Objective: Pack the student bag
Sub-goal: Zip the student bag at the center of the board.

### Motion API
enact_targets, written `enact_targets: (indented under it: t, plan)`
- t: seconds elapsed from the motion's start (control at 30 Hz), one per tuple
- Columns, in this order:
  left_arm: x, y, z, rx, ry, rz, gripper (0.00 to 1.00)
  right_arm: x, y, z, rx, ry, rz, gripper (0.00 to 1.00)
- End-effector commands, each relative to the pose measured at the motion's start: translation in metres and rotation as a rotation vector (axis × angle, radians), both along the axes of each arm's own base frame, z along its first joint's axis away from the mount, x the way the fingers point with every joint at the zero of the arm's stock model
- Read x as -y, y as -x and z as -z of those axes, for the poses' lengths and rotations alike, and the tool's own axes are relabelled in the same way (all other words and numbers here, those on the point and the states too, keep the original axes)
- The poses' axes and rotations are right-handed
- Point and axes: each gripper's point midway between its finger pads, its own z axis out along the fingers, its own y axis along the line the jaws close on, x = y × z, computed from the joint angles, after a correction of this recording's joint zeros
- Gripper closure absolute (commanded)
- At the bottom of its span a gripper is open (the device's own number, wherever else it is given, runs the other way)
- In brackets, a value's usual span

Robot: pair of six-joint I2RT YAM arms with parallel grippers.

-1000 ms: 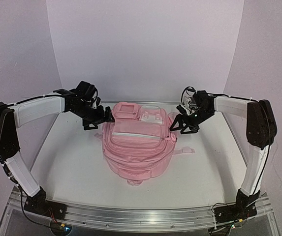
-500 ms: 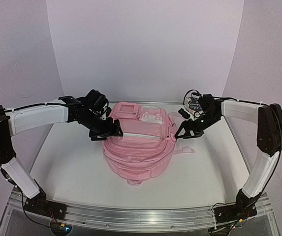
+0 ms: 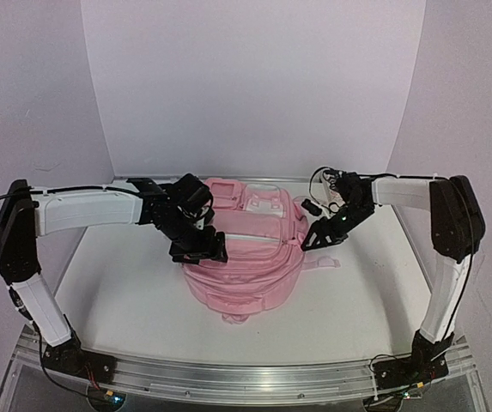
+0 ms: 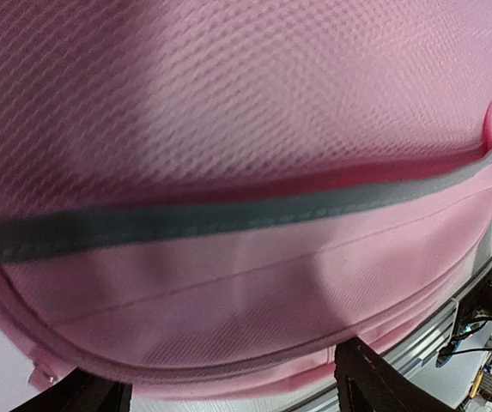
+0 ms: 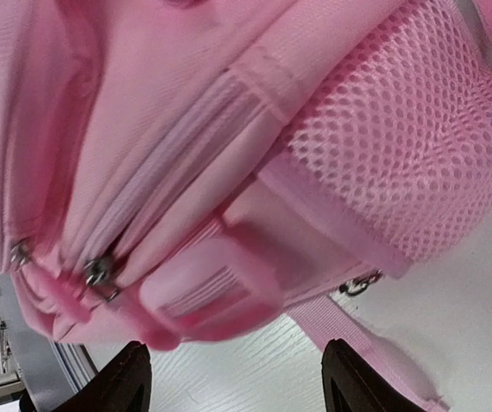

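The student bag is a soft pink backpack lying flat mid-table. My left gripper hangs low over its left upper side. In the left wrist view pink mesh and a grey reflective strip fill the frame, and the bag's seam edge runs just above my left gripper, whose jaws stand wide apart. My right gripper sits at the bag's right flank. The right wrist view shows a mesh side pocket, zip pulls and a pink strap tab just beyond my right gripper, open on nothing.
At the bag's far end are a pink square panel and a pale clear one. A thin pink strap trails right onto the white table. White walls stand behind and at both sides.
The left arm has swung inward and down onto the bag's upper left side; the right has barely moved, still at the bag's right flank. Both pairs of jaws have narrowed somewhat.
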Motion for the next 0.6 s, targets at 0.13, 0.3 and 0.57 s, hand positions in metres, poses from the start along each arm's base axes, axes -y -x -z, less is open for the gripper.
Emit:
enact_targets:
  t: [0.13,0.3,0.57]
  plan:
    - [0.028,-0.049,-0.003,0.066,0.013,-0.042,0.26,-0.018,-0.046,-0.013,0.074,-0.025,0.008,0.42]
    - [0.013,-0.061,-0.029,0.096,0.102,-0.099,0.29,-0.011,-0.057,-0.026,0.119,-0.014,0.027,0.43]
    - [-0.016,-0.057,-0.062,0.135,0.146,-0.101,0.29,-0.001,-0.027,-0.045,0.206,-0.049,-0.087,0.57]
